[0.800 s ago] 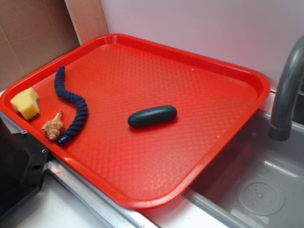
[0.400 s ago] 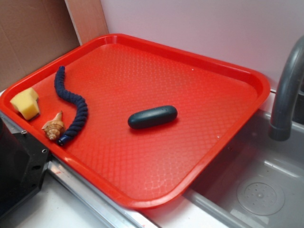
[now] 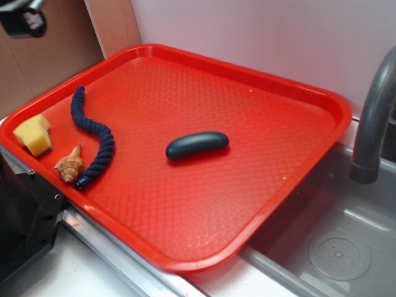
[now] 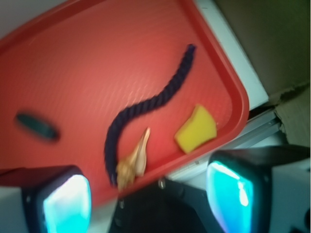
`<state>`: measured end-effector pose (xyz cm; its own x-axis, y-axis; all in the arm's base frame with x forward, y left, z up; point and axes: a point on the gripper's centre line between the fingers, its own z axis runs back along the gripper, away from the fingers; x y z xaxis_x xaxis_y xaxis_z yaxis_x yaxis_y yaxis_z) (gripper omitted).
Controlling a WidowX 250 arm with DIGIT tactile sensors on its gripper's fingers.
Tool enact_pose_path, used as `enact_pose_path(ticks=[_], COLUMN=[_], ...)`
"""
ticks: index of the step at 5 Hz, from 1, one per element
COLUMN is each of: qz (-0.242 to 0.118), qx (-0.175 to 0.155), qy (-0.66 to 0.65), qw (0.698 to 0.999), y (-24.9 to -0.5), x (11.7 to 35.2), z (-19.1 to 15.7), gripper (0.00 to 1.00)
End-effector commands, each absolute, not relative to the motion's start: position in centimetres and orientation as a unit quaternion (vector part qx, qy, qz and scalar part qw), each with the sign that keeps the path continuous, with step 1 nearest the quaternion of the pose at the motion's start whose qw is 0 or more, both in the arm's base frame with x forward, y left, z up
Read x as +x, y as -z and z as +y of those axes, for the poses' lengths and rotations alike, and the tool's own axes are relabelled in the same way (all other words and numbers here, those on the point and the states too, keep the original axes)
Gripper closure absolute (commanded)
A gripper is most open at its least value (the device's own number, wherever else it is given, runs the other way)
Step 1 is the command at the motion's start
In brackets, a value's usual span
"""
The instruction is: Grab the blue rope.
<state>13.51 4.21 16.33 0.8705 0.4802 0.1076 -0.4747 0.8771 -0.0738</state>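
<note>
Rope (image 3: pixel 91 137) lies slack in an S along the tray's (image 3: pixel 185 266) left side, its near end touching the shell (image 3: pixel 69 165), sponge (image 3: pixel 33 135) just beside. Your gripper (image 4: pixel 148 196) hangs high above, spread wide and empty, so approach mid-rope, clear of the shell. Capsule (image 3: pixel 197 145) sits apart; sink (image 3: pixel 337 247) adjoins the tray.

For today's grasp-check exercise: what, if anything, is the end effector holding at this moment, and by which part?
Nothing. The end effector is open and empty, high above the red tray; the blue rope lies untouched on it.
</note>
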Motion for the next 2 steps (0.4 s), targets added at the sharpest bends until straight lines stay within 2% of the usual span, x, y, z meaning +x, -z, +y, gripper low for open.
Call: enact_pose_path(ticks=[1,2], qz=[-0.098,-0.125], qx=[-0.001,-0.021], qy=[-0.270,-0.278], qw=[0.958,0.952], y=[-12.5,-9.0], x=[16.7,17.2], z=[6.9,7.7], gripper=[0.00,0.00])
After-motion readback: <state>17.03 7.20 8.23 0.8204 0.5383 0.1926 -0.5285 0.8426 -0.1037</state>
